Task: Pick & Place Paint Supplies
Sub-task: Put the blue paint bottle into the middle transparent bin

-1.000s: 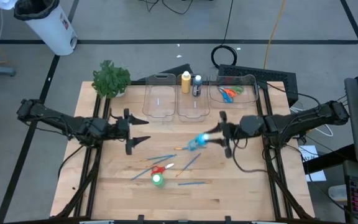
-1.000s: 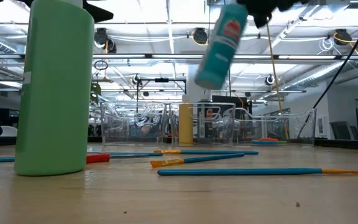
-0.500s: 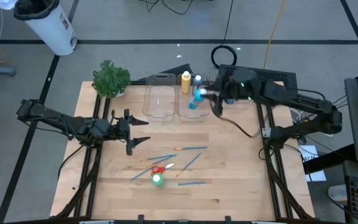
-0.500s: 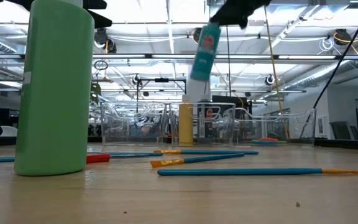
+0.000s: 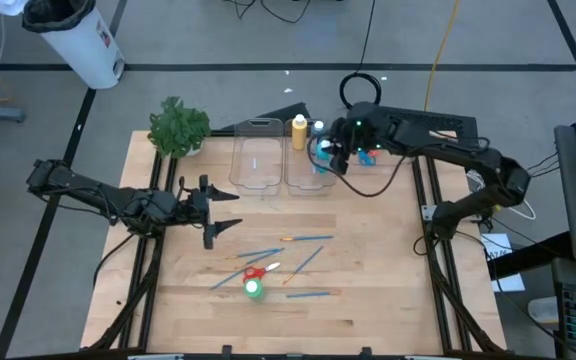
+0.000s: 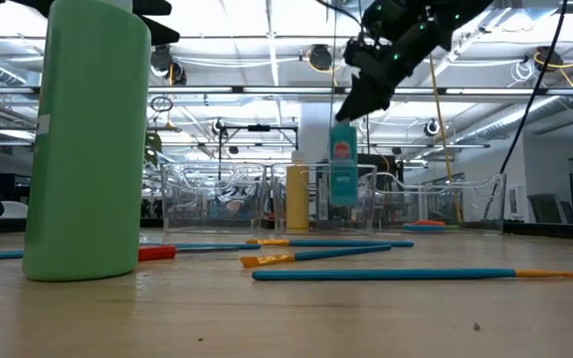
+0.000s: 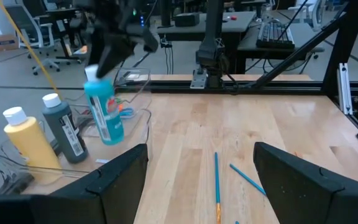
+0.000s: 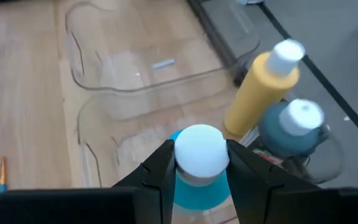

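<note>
A: High view first: what is the right gripper [image 5: 334, 158] doing near the upper middle of the frame?

B: Its jaws are gripping the blue paint bottle [image 6: 343, 167] by the white cap, hanging it upright over the middle clear bin [image 5: 306, 184]. The yellow bottle [image 5: 298, 132] and the dark bottle [image 8: 289, 131] are already standing at that bin's far end.

A: So which step is this?

B: I'd judge the placing step; the bottle is hanging above the bin floor, not yet set down.

A: And next?

B: Probably lowering it straight, keeping clear of the two bottles beside it, then opening the jaws.

A: The left gripper [image 5: 216, 213]?

B: It is waiting left of centre over the worktop [image 5: 388, 290], jaws spread wide and holding nothing. Below it the green bottle [image 5: 254, 289], red scissors [image 5: 252, 272] and several paintbrushes [image 5: 300, 238] are lying unsorted.
</note>
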`<state>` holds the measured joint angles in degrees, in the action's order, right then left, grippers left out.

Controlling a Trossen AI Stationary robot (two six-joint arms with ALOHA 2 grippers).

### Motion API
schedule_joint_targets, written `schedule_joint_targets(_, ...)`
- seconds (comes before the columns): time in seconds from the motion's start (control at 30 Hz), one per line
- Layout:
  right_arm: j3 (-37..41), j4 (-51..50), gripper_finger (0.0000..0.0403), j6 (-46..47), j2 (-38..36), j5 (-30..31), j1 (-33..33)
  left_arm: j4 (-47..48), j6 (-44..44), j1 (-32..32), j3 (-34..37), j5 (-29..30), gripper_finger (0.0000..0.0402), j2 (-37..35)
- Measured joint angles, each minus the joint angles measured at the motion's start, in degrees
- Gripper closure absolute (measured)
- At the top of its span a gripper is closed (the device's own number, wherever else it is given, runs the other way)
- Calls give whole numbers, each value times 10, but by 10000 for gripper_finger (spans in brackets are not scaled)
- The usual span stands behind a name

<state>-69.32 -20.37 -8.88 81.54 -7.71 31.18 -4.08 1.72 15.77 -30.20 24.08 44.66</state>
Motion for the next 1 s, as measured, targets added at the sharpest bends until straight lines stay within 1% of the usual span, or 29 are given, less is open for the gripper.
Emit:
schedule_joint_targets(0.27,28,59,302,5,9,-3,-2,-6,-2,0,0,0,107,0)
schedule_joint_targets(0.43,28,92,302,2,9,-18,-13,-26,-40,0,0,1,107,0)
schedule_joint_targets(0.57,28,109,302,-1,14,-46,-24,-38,-73,0,0,1,107,0)
schedule_joint_targets(0.83,28,145,302,-9,66,-45,-44,-40,-73,0,0,1,107,0)
schedule_joint_targets(1.0,28,153,302,-9,70,-44,-43,-39,-71,0,0,1,107,0)
